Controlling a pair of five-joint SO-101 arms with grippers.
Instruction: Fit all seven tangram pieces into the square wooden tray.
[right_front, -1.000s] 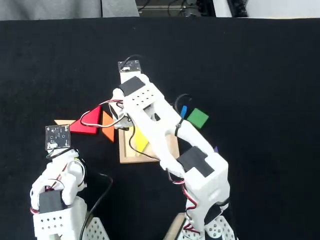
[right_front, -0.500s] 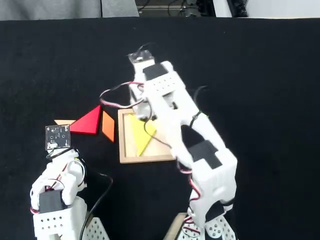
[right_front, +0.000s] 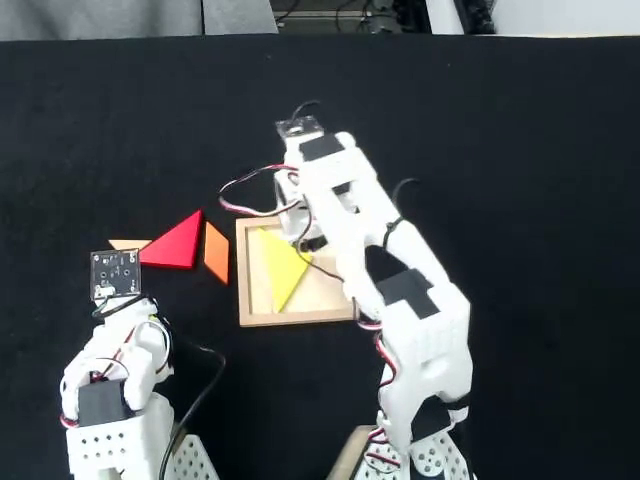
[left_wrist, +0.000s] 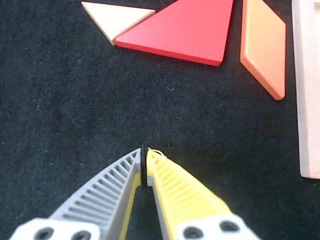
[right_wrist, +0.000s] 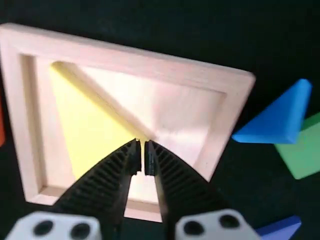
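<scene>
Tray (right_front: 241, 275) rim partly hidden under right arm (right_front: 400, 290); right end effector (right_wrist: 140, 157) and left end effector (left_wrist: 146, 160) both closed, empty.

Both closed, empty: left gripper (left_wrist: 145, 155), right gripper (right_wrist: 140, 150).

Your table (right_front: 540, 160) is covered in a black, slightly fuzzy cloth with even lighting across it. Beyond its far edge, the high view shows you a grey backdrop (right_front: 100, 18) on the left, dark cables (right_front: 365, 14) in the middle, and a white surface (right_front: 570, 16) on the right.
</scene>
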